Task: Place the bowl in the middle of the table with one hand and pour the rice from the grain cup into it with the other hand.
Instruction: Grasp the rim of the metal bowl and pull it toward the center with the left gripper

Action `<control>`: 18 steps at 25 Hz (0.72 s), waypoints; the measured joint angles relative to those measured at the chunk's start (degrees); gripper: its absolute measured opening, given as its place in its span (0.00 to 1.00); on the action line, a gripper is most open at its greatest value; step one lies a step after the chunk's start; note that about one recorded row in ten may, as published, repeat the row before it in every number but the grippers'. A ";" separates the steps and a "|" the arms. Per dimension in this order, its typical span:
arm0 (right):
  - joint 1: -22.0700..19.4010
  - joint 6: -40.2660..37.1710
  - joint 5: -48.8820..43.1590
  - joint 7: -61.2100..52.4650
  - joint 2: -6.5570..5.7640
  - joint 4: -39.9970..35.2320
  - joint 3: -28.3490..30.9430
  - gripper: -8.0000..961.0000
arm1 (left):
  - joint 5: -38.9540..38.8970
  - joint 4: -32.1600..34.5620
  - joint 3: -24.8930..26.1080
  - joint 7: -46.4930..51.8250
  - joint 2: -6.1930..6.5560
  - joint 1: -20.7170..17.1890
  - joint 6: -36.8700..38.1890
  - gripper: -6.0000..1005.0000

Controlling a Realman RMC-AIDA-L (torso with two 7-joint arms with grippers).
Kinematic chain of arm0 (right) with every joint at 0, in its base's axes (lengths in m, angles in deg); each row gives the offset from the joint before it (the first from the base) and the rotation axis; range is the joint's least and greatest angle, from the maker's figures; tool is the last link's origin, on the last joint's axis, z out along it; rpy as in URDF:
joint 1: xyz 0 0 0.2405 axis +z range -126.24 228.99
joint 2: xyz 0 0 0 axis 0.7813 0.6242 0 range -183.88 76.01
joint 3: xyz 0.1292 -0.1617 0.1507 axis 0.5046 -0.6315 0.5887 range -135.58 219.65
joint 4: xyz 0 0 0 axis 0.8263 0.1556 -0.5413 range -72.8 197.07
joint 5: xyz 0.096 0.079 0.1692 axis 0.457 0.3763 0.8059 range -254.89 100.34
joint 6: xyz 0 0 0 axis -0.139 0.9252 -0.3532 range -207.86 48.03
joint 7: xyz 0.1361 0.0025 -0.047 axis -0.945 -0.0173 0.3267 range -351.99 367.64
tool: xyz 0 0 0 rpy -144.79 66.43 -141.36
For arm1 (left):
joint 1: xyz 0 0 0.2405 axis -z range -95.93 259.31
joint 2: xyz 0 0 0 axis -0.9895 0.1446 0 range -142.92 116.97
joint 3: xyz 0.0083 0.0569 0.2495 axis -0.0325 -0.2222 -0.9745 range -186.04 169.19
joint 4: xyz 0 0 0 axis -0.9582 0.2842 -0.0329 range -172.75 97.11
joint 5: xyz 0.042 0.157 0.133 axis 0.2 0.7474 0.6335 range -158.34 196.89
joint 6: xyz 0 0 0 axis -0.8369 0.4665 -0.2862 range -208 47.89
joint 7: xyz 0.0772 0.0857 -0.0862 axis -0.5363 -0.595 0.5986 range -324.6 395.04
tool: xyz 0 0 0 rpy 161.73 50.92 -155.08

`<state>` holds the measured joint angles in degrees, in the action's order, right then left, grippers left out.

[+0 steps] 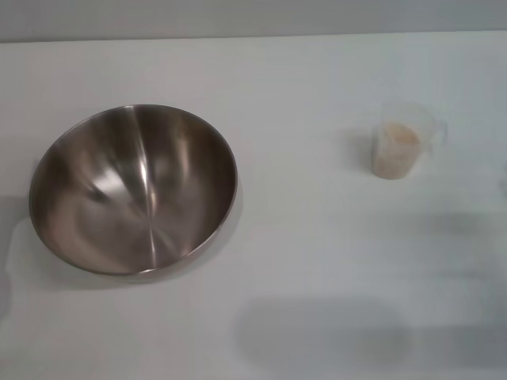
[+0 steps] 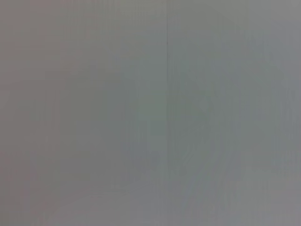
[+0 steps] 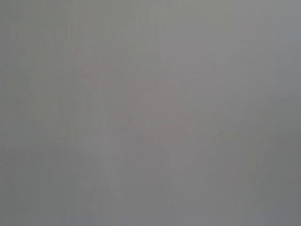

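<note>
On the plain white tabletop (image 1: 301,261), the wide, slick stainless-steel bowl (image 1: 133,190) sits left, best gripped by its rim, the light clear plastic rice-filled cup (image 1: 398,147) right, handle outward; neither gripper is visible.

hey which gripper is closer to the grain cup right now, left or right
Cannot tell: neither gripper shows in the head view, and both wrist views show only blank grey. The grain cup stands on the robot's right side of the table, the bowl on its left.
</note>
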<state>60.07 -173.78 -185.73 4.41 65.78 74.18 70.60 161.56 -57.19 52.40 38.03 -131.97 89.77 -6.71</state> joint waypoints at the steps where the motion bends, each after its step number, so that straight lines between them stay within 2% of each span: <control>1: 0.00 0.00 0.00 0.00 0.00 0.00 0.00 0.86 | 0.00 -0.23 0.00 0.00 0.01 -0.01 0.01 0.83; 12: -0.02 0.00 0.01 -0.02 0.00 0.00 0.00 0.86 | 0.09 -3.85 0.39 -0.43 0.59 0.39 -2.11 0.83; 16: 0.13 -0.02 -0.05 -0.01 -0.05 0.00 0.00 0.86 | 0.96 -10.69 2.48 -2.22 1.60 -0.09 -8.92 0.83; 18: 0.17 -0.09 -0.07 -0.01 -0.08 -0.01 0.00 0.86 | 2.05 -16.57 3.80 -3.73 2.77 -0.86 -14.94 0.83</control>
<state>60.24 -173.87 -185.80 4.40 65.69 74.17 70.60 163.61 -73.76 56.19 34.31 -129.21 88.92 -21.65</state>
